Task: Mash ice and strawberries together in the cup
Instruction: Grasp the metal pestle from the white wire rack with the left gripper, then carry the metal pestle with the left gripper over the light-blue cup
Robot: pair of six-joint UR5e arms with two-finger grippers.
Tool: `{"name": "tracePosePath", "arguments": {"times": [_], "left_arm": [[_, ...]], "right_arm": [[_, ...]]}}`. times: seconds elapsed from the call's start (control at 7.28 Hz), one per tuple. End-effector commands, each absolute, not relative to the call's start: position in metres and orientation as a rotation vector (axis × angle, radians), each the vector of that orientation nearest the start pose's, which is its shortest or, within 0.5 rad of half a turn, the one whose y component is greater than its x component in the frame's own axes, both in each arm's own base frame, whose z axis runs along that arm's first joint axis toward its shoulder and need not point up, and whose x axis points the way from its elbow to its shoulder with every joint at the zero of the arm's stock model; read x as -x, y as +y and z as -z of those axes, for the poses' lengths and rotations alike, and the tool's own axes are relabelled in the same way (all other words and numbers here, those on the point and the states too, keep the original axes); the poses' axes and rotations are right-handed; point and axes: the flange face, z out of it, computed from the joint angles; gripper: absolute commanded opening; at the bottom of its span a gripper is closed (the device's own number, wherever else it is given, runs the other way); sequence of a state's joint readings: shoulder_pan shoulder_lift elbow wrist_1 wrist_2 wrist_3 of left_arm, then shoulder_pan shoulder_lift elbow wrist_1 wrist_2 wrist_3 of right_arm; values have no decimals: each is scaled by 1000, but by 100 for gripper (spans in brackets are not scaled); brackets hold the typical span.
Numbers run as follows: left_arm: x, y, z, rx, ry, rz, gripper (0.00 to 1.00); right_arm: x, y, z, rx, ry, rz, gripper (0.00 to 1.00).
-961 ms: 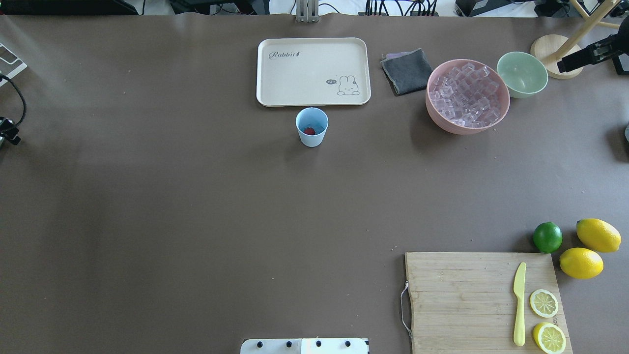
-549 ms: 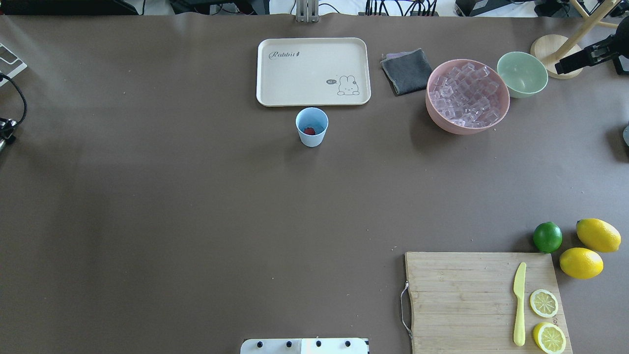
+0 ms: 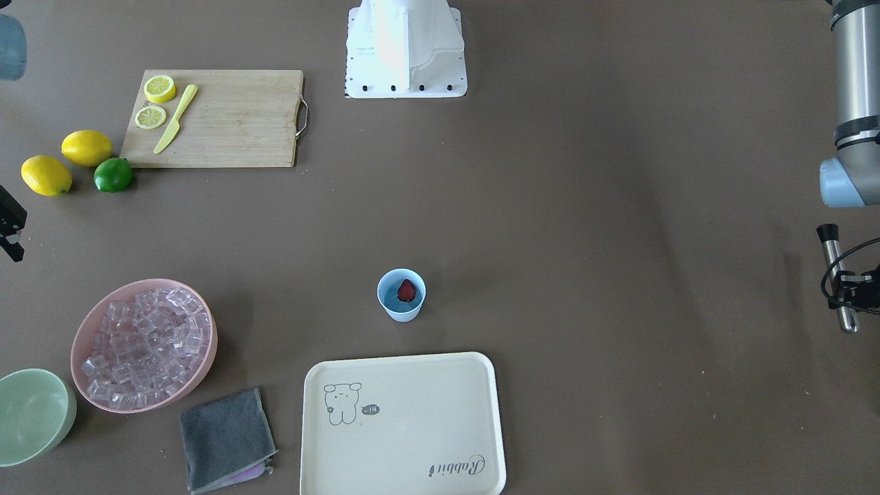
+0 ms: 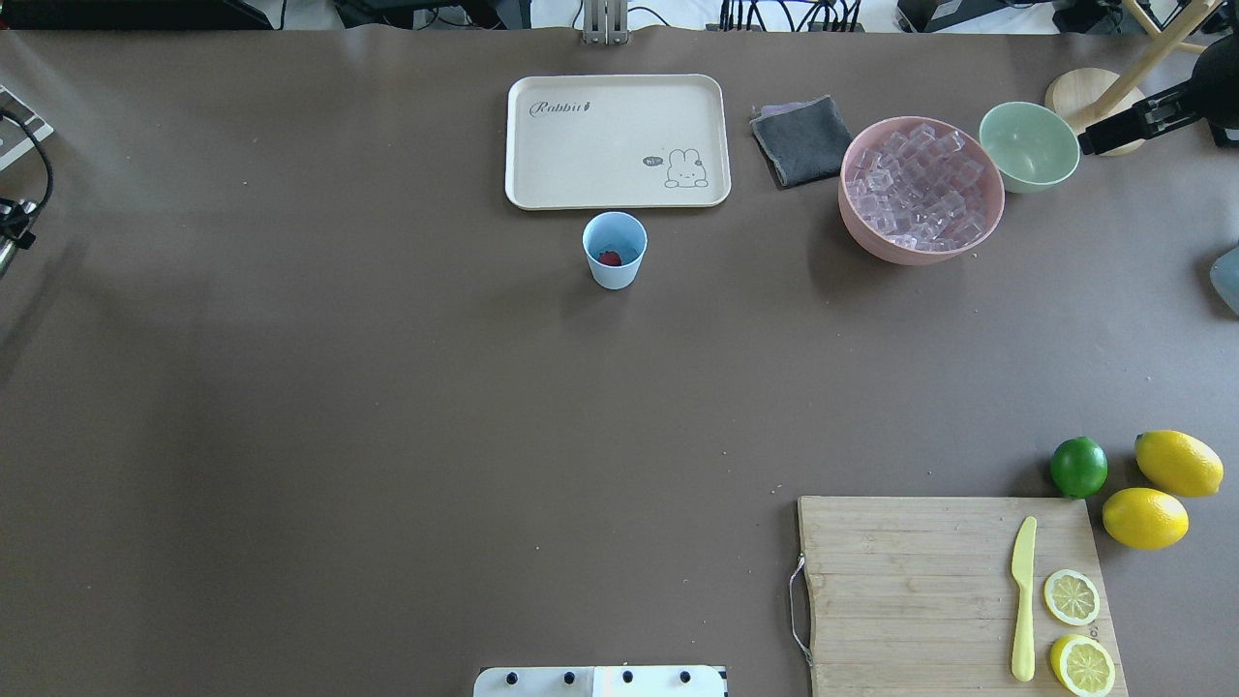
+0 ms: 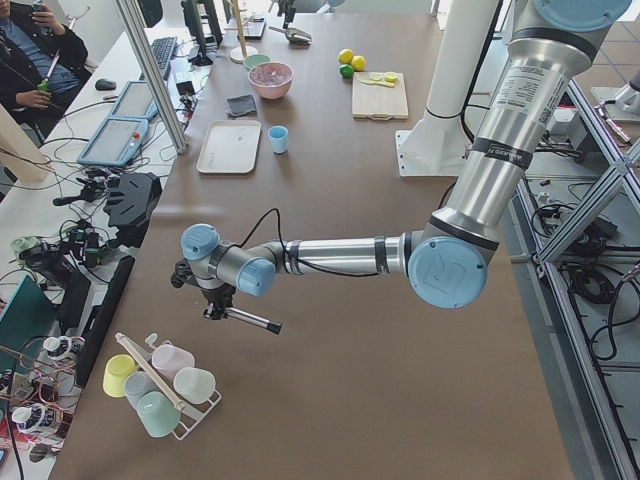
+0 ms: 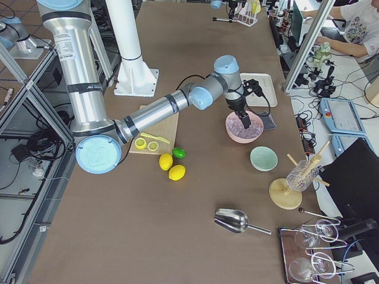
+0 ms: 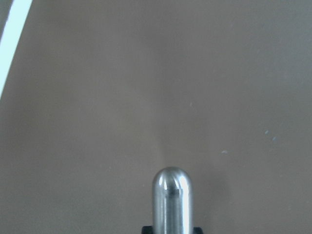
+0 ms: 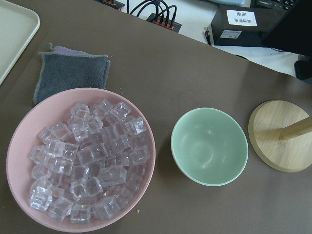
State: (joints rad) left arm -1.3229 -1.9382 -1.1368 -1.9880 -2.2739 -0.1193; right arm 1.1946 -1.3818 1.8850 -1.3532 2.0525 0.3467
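board: wooden cutting board (image 4: 910, 590) on the bench (image 4: 387, 387), lower right of the overhead view, with a yellow knife (image 4: 1023, 600) and two lemon halves (image 4: 1072, 596) on its right end
fruit: two whole lemons (image 4: 1145, 518) and a lime (image 4: 1078, 467) just off the board's upper right corner
left gripper: (image 3: 844, 285) right edge of the front-facing view, jaws pinching a metal rod (image 7: 171, 200), which is held clear of the bench and well apart from the cup
cup: (image 4: 614, 276) upright, upper centre of the overhead view, just below the tray (image 4: 600, 145)
strawberry: (image 4: 609, 257) lies in the cup's bottom
cloth: grey cloth (image 4: 801, 140) between the tray and the pink bowl
ice: (image 4: 920, 189) heaped in the pink bowl (image 4: 871, 242), upper right, well apart from the cup
green bowl: (image 4: 1028, 145) just beside the pink bowl
right gripper: (image 4: 1089, 142) upper right edge, near the green bowl – its jaws are spread wide and empty
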Motion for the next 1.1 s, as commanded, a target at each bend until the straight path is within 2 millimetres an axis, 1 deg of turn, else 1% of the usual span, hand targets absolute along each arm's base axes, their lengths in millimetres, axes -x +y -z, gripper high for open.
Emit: {"name": "tracePosePath", "arguments": {"times": [0.0,0.14,0.27,0.41,0.55,0.69,0.82,0.96], "left_arm": [[-72,-682,-526,-380,767,-250,0],[-72,-682,-477,-468,793,-236,0],[-75,-686,-432,-562,833,-215,0],[-94,-681,-405,-639,905,-182,0],[-116,-673,-388,-722,969,-202,0],[-140,-670,-365,-757,1028,-196,0],[-152,-667,-341,-797,1088,-177,0],[-158,-667,-318,-838,1133,-176,0]], "right_arm": [[128,-549,-384,-504,-694,214,100],[128,-549,-385,-500,-697,214,100],[128,-550,-386,-496,-695,212,100],[128,-551,-389,-487,-689,207,100],[128,-550,-392,-485,-683,206,100],[127,-550,-390,-488,-686,205,100],[125,-549,-391,-489,-686,203,100],[124,-550,-392,-489,-682,200,100]]}}
